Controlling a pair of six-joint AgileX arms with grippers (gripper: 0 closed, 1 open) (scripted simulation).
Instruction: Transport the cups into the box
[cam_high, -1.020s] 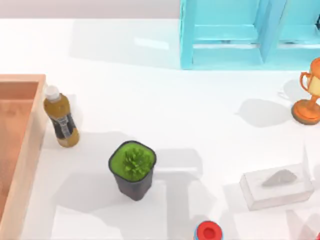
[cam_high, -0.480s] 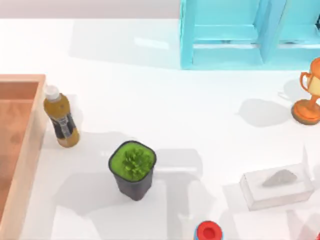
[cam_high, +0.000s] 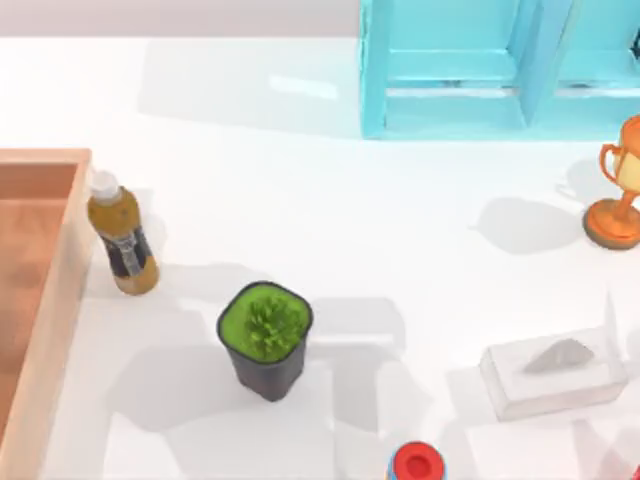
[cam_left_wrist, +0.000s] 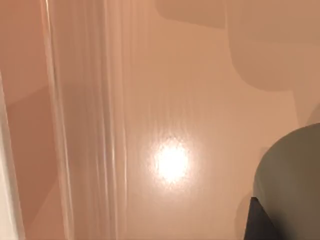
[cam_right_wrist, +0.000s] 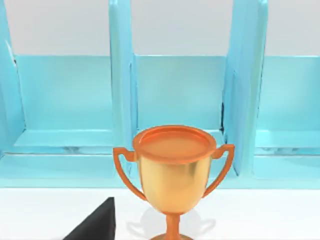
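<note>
At the top view's left edge lies the orange-brown wooden box (cam_high: 62, 300). The left wrist view looks down at close range onto the box floor (cam_left_wrist: 170, 90) and its inner wall (cam_left_wrist: 85, 125). One olive-grey cup (cam_left_wrist: 295, 180) is over that floor, right against a dark part of my left gripper (cam_left_wrist: 257, 222); whether it is held or standing I cannot tell. A dark corner of my right gripper (cam_right_wrist: 95, 225) shows in the right wrist view, close in front of a gold and orange trophy (cam_right_wrist: 174, 170).
A yellow bottle (cam_high: 121, 245) stands beside the box rim. A dark square pot with a green plant (cam_high: 265, 338) is mid-table. A light-blue shelf (cam_high: 480, 65) is at the back, the trophy (cam_high: 620, 190) and a clear tissue box (cam_high: 555, 372) at the right, a red cap (cam_high: 417, 463) at the front.
The shading on the box floor and the soft shadows left of the plant pot have shifted slightly. None of the objects on the table has moved.
</note>
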